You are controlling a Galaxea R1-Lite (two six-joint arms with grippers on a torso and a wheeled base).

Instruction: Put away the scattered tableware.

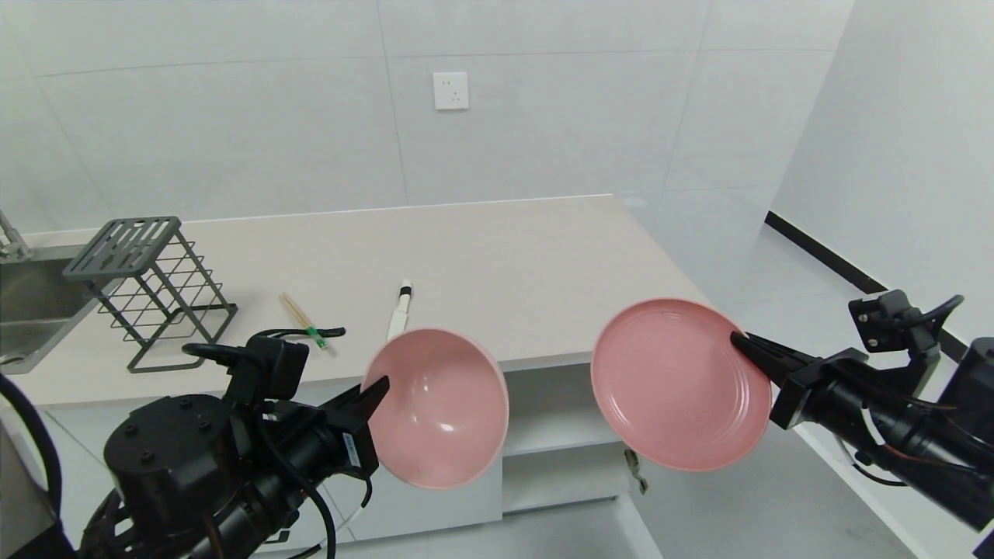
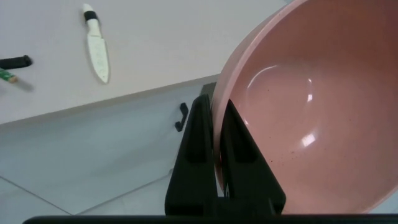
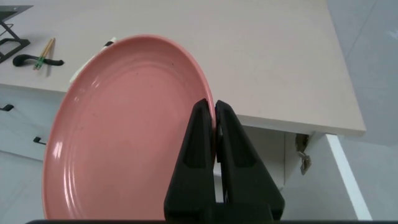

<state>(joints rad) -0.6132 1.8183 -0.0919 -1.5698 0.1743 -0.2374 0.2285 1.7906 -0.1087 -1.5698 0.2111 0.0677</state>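
The left gripper is clamped on the rim of a glossy pink round bowl, held tilted on its side in the air just off the front edge of the beige worktop, its hollow facing the robot. The right gripper pinches the rim of a flat pink round plate, held on edge in the air off the worktop's front right corner. On the worktop near its front edge lies a white knife with a black band, and to its left lie 2 wooden chopsticks beside a slim black handle. A dark wire rack stands toward the left end, next to a steel sink.
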